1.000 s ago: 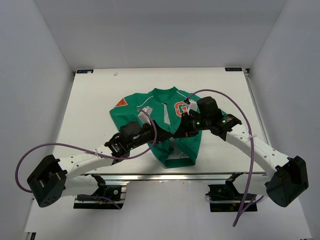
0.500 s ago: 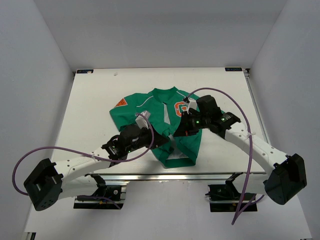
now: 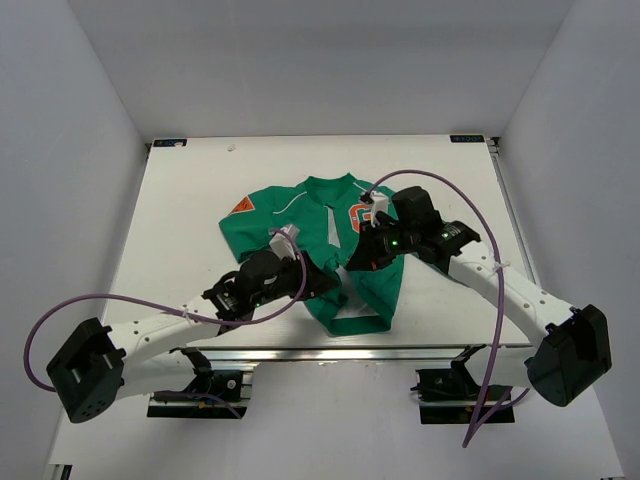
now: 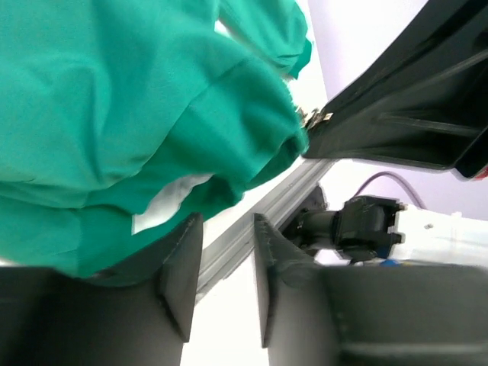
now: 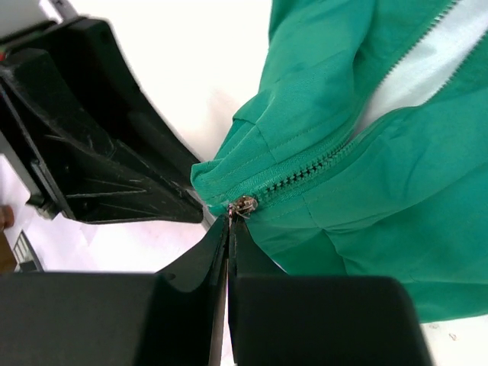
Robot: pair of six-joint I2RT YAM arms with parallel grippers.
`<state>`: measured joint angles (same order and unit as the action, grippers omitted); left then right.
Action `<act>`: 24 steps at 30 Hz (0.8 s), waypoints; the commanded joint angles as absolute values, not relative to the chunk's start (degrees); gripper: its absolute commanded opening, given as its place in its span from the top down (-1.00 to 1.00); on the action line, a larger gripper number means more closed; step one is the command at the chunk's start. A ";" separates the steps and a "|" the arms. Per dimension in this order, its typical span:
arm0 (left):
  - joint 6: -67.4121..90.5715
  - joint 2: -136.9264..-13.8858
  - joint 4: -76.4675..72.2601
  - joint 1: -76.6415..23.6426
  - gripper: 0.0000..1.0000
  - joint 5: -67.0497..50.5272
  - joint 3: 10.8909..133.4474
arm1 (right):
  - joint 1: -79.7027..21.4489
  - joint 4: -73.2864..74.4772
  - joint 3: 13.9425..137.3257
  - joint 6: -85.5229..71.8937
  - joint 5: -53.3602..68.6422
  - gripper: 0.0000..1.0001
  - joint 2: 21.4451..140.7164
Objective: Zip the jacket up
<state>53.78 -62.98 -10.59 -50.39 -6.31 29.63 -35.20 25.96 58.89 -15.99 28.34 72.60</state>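
The green jacket (image 3: 300,215) lies flat on the white table (image 3: 180,230), collar away from me, with its orange G patch (image 3: 357,216) and orange triangle sleeve patch (image 3: 240,206) showing. Its lower front is bunched and lifted (image 5: 358,175). My right gripper (image 5: 229,221) is shut on the zipper pull (image 5: 244,204) at the bottom of the closed teeth (image 5: 320,162); from above this gripper (image 3: 353,264) sits over the middle of the jacket front. My left gripper (image 4: 226,229) stands open with nothing between its fingers, the green cloth (image 4: 137,114) resting against its left finger (image 4: 181,274). From above, the left gripper (image 3: 328,283) lies by the hem.
An aluminium rail (image 3: 330,348) runs along the near table edge, close under both grippers, and also shows in the left wrist view as the rail (image 4: 229,248). Purple cables (image 3: 120,298) loop off both arms. White walls (image 3: 60,150) box in the table on three sides.
My left gripper has opened and let go of the jacket's lower edge, after drawing back slightly toward the near left. The right gripper stays shut on the zipper pull.
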 commanded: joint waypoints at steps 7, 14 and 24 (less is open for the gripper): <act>56.07 -63.02 -18.00 -50.45 -0.25 -4.66 32.08 | -34.89 22.77 56.78 -14.33 33.84 1.00 70.66; 57.04 -64.77 -23.12 -50.45 -0.31 -4.75 32.43 | -34.89 22.24 56.43 -14.06 34.28 1.00 70.93; 57.21 -68.73 -21.44 -50.45 0.07 -1.76 34.80 | -34.89 21.62 56.25 -13.80 35.95 1.00 71.28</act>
<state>57.17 -68.25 -20.23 -50.39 -3.66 32.49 -34.70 23.75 56.34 -14.50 33.28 71.85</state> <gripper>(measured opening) 0.493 0.017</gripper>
